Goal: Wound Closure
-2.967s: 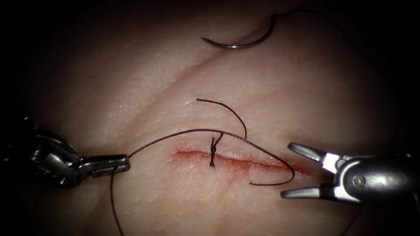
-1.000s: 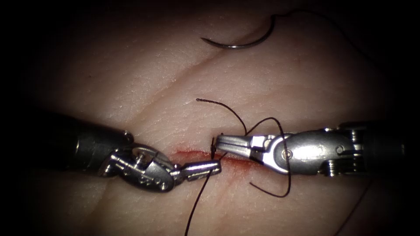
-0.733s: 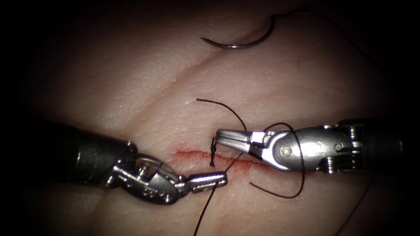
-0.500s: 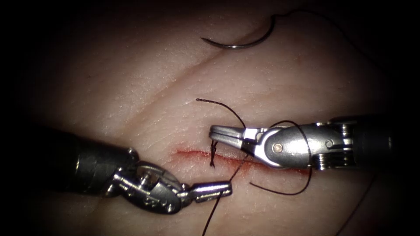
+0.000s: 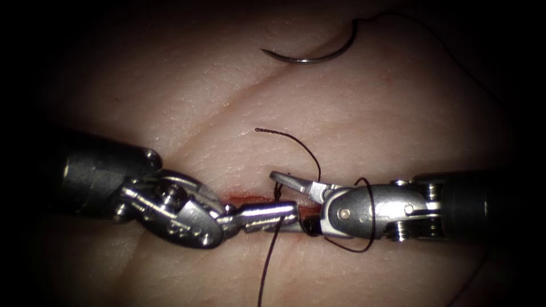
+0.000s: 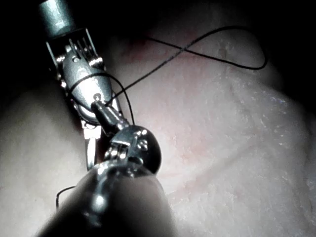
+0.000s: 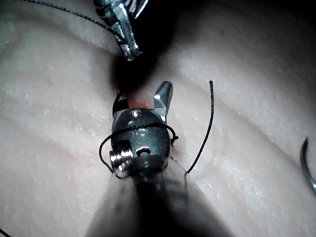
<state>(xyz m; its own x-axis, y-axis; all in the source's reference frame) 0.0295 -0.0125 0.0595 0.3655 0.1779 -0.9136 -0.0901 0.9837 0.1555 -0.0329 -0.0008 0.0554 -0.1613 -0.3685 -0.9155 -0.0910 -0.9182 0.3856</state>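
Curved needle free on the tissue far above the cut, thread clamped in left pincer, looped round right pincer, its jaws parted, holding nothing, knot between them.

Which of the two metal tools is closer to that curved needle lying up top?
Right. The right tool sits below the needle, slightly nearer; the left tool lies lower, on the cut.

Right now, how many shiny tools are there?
2. The left tool lies over the cut, shut on the thread. The right tool sits at the cut's right, open, thread looped round it, holding nothing.
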